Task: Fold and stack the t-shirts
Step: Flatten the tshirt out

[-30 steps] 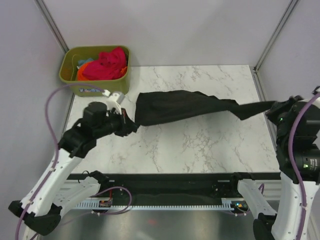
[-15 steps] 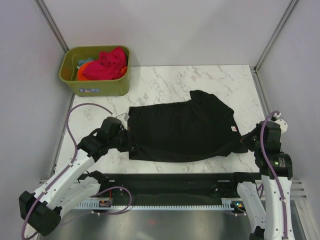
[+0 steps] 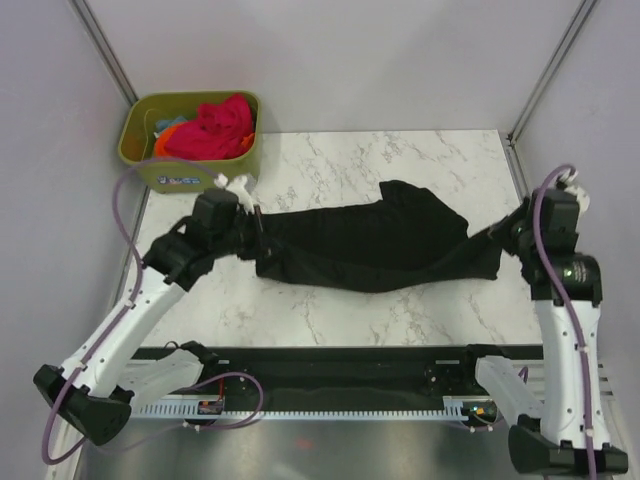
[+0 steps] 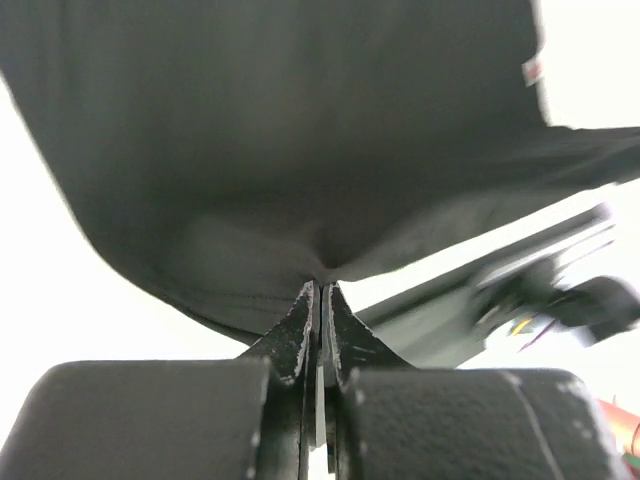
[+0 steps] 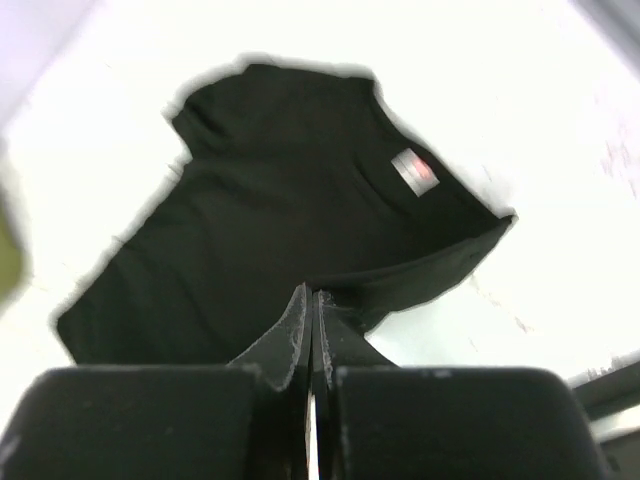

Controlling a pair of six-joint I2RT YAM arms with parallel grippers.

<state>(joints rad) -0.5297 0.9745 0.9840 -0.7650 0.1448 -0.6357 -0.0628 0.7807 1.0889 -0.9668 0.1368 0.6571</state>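
An olive-green plastic bin [image 3: 150, 168] stands just beyond the left gripper [image 3: 258, 238], slightly to its left, at the back-left corner of the white marble table [image 3: 400, 160]. The tabletop spreads beneath that gripper and across to the right gripper [image 3: 503, 232]. Pale grey walls [image 3: 350, 60] rise beyond both.

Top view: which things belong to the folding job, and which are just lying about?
Job:
- black t-shirt, pinched by left gripper and right gripper
- pink-red t-shirt and orange t-shirt, bunched in the olive-green bin

Lying about:
- the olive-green bin itself
- marble table
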